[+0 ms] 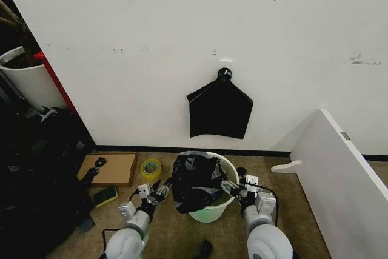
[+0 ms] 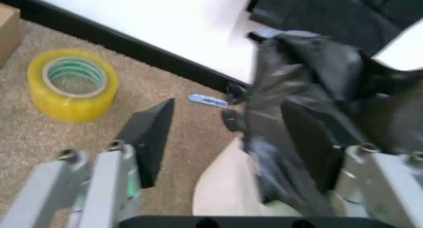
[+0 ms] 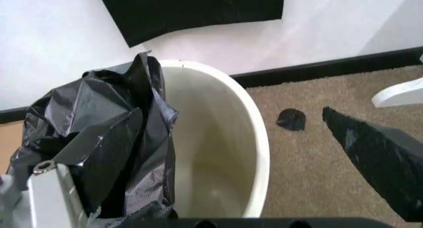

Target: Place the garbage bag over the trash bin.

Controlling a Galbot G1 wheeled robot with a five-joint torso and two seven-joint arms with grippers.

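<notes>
From the head view we saw the trash bin on the carpet before the wall, with the garbage bag bunched over its left half and spilling down the near-left side, the right part of the mouth uncovered. Our left gripper sat just beside the bag's left edge, and our right gripper at the bin's right rim; from here we could not tell how either set of fingers stood.

In the left wrist view our left gripper stood wide open, one finger over bare carpet and the other against the bag, nothing pinched between them. A roll of yellow tape lay well apart on the carpet.

In the right wrist view our right gripper also stood spread, one finger buried in the bag's folds and the other out over carpet beyond the bin's rim; we judged it clasped nothing.

To do this well, we judged that each gripper should catch the bag's hem, not a loose fold, and draw it outward past the rim.
</notes>
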